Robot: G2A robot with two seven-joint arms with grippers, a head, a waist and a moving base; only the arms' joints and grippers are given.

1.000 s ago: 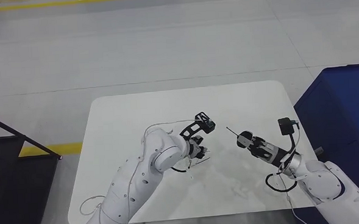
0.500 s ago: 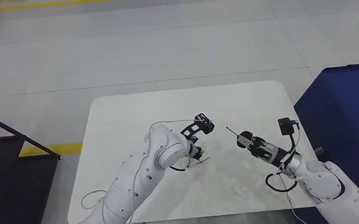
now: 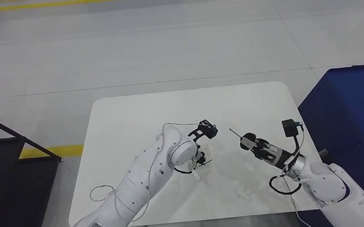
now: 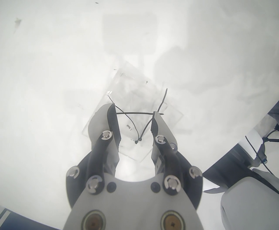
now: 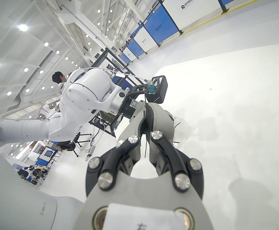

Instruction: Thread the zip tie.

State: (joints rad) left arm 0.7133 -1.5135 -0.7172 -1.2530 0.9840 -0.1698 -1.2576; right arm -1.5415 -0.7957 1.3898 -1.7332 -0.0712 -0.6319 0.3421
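Note:
Several black zip ties [image 4: 135,113] lie crossed on a clear plastic sheet [image 4: 130,91] on the white table [image 3: 249,104]. My left gripper [image 4: 133,114] hangs just above them, open, one tie running across between its fingertips; from above it [image 3: 201,158] sits near the table's middle. My right gripper [image 5: 147,109] is shut on another black zip tie [image 5: 144,148], whose thin strip runs up between the pads. In the top view that zip tie [image 3: 234,133] sticks out of the right gripper [image 3: 245,140] toward the left arm, a short gap away from it.
A tall blue bin [image 3: 349,117] stands off the table's right edge. A black frame [image 3: 10,135] is on the floor to the left. Bare table surface lies behind both grippers. The left arm's wrist camera [image 5: 157,89] is close in front of the right gripper.
The left arm's elbow has swung to the right and its wrist has drawn in slightly over the sheet. The right arm and its zip tie have stayed put.

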